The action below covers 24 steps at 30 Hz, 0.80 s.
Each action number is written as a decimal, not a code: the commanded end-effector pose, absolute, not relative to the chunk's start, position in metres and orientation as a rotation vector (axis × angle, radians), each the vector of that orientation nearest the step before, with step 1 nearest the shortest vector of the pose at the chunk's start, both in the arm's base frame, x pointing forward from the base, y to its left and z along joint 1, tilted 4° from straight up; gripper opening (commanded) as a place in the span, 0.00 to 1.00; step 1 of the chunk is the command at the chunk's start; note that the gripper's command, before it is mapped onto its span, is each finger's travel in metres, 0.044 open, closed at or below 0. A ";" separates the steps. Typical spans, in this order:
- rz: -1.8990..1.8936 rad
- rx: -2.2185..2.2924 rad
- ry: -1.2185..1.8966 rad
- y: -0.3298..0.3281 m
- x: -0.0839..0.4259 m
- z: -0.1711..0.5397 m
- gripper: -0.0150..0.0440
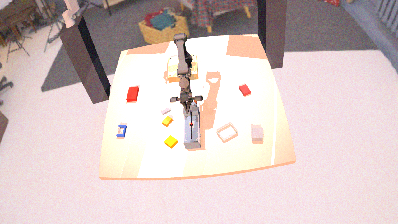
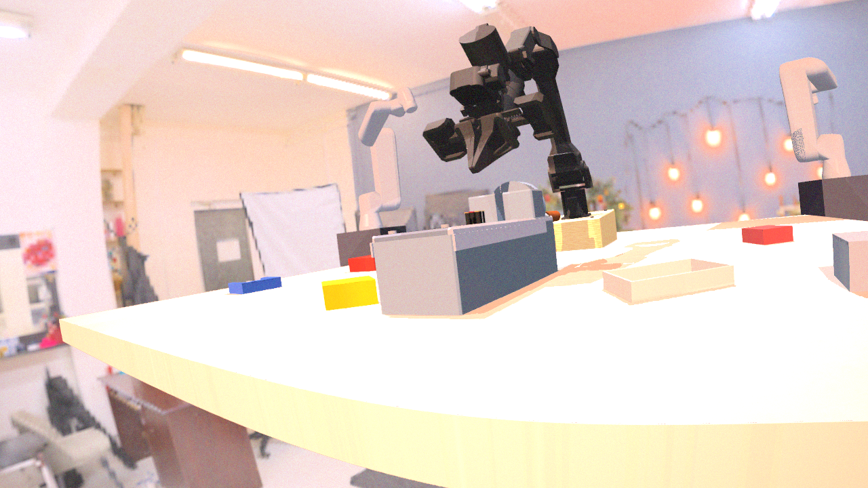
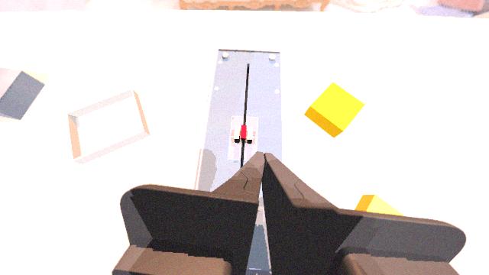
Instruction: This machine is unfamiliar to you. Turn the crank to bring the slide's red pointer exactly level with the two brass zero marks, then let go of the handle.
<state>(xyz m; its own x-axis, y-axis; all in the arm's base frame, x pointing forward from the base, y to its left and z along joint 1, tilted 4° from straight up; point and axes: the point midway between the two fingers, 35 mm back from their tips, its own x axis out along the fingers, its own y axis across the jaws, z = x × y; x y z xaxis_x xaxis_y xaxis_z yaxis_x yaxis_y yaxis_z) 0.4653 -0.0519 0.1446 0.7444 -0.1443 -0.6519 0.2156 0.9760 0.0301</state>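
Closed fingers (image 1: 187, 112) (image 2: 475, 171) (nothing gripped), above machine (image 1: 192, 133) (image 2: 418, 272) (image 3: 263, 99)

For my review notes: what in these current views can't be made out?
- Crank handle: the wrist view's fingers block that end of the machine; the top view has the gripper over it.
- Exact pointer level: the red pointer is too small in the top view.
- Grey block: cut off by the exterior and wrist frame edges.
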 end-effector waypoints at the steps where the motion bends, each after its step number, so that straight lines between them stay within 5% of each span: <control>1: -0.197 0.106 0.704 -0.052 0.465 0.145 0.25; 9: -0.197 0.106 0.704 -0.052 0.465 0.145 0.25; 24: -0.197 0.106 0.704 -0.052 0.465 0.145 0.92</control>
